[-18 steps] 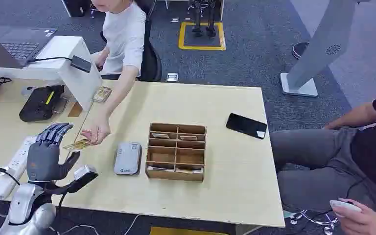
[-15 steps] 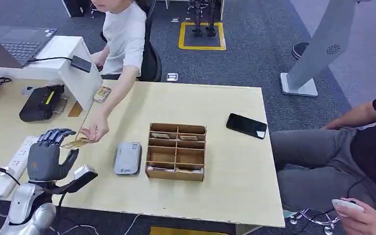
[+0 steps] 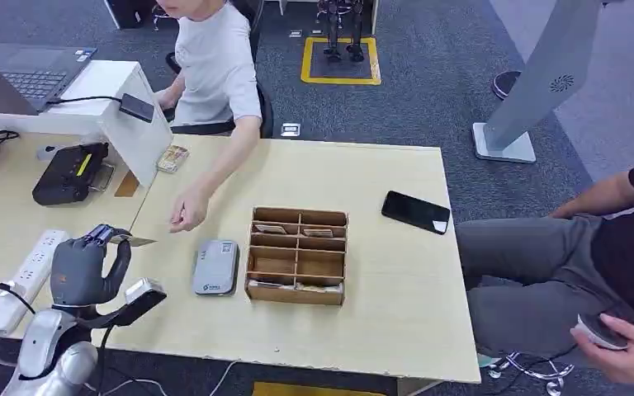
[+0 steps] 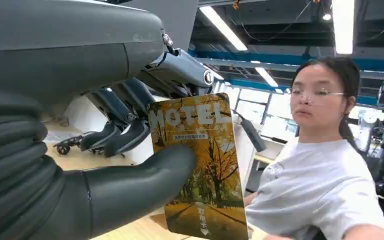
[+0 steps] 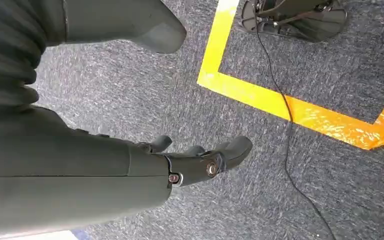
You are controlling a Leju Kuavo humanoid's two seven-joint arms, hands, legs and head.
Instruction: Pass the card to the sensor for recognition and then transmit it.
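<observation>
Grey and dark, the left hand [image 3: 82,268] is seen at the near left of the wooden table [image 3: 396,280] — the card [image 4: 200,165], printed with yellow trees, is pinched between thumb and fingers [image 4: 120,120]. Just to the right, a person's hand [image 3: 188,214] hovers over the table, apart from the card. Further right lie the grey sensor [image 3: 215,266] and a wooden compartment box [image 3: 298,256]. The right hand [image 5: 200,160] hangs over carpet, fingers loosely apart, grasping nothing.

"MOTEL" in pale capitals across the top of the card [image 4: 200,165], smaller lines of print below it too small to read
</observation>
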